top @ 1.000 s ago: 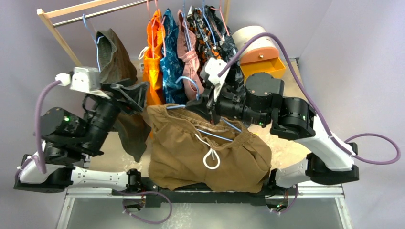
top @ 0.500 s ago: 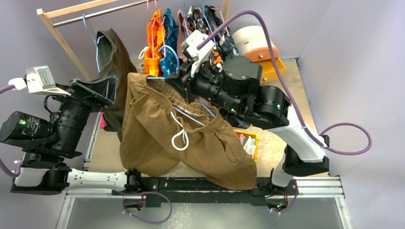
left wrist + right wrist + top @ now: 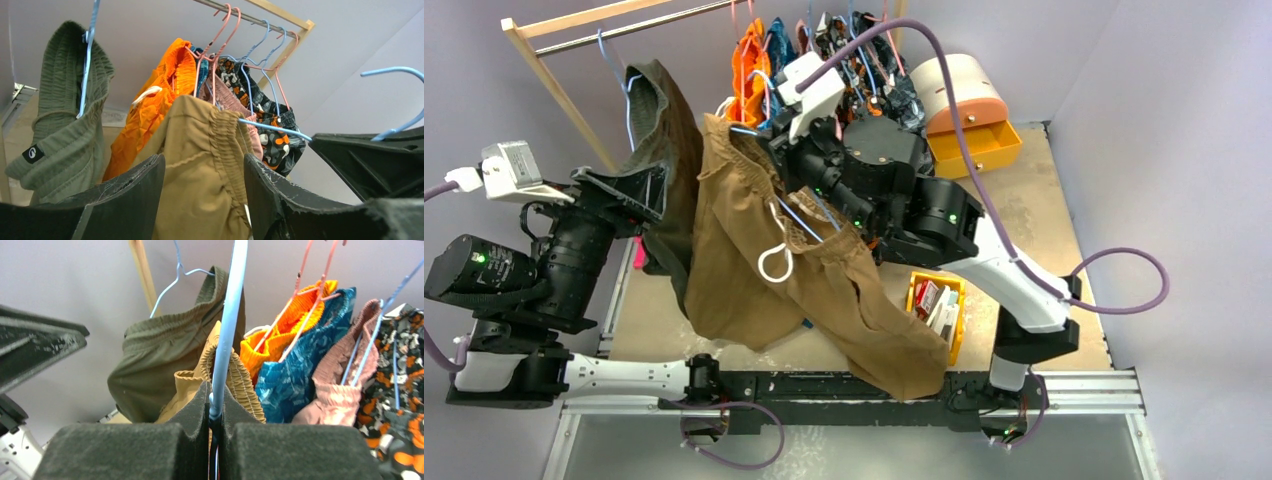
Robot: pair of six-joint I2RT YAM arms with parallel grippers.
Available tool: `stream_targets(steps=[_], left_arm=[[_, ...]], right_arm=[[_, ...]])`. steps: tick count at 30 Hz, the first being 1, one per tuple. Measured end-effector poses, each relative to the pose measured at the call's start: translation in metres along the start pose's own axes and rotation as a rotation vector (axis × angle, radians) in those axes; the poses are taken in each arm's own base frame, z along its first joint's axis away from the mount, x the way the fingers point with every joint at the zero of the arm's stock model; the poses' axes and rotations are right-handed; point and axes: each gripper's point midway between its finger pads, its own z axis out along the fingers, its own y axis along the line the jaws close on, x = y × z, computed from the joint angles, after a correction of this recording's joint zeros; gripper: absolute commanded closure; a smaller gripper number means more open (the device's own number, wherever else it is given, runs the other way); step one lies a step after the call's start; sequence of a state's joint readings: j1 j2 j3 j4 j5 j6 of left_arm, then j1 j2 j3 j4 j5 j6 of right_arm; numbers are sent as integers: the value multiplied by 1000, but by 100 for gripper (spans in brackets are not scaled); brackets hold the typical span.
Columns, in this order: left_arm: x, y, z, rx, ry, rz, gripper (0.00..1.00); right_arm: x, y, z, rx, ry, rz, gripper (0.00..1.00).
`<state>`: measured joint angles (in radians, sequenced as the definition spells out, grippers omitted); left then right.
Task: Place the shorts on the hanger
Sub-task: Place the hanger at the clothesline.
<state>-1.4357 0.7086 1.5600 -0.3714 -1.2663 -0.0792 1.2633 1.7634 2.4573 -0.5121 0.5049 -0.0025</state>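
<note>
Right pincer (image 3: 215,416) clamped the hanger (image 3: 227,330), with the shorts (image 3: 734,250) draped on it below the rail (image 3: 624,26). Left pincer (image 3: 204,167) stood wide and empty. A black label (image 3: 32,153) on the olive garment (image 3: 65,100) bore a round logo; any lettering was probably too small to read.

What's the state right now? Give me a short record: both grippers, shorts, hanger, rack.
right gripper: shut on the hanger wire
left gripper: open, holding nothing, facing the shorts
shorts: waistband on the hanger, legs trailing down
hanger: held up near the rack, hook appears off it
rack: shorts held in front of the hanging row, not yet on it
</note>
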Motion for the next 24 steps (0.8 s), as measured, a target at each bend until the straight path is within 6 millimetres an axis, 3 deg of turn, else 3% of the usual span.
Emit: stream_targets(steps=[7, 11, 17, 24], left_arm=[[4, 20, -7, -12, 10, -42, 43], [7, 29, -10, -19, 17, -59, 43], [17, 32, -11, -22, 40, -43, 43], [27, 42, -15, -22, 58, -44, 43]], right_arm=[[10, 15, 39, 10, -40, 21, 100], [22, 12, 65, 42, -53, 34, 100], [31, -15, 95, 120, -89, 73, 100], [27, -47, 107, 251, -149, 82, 100]])
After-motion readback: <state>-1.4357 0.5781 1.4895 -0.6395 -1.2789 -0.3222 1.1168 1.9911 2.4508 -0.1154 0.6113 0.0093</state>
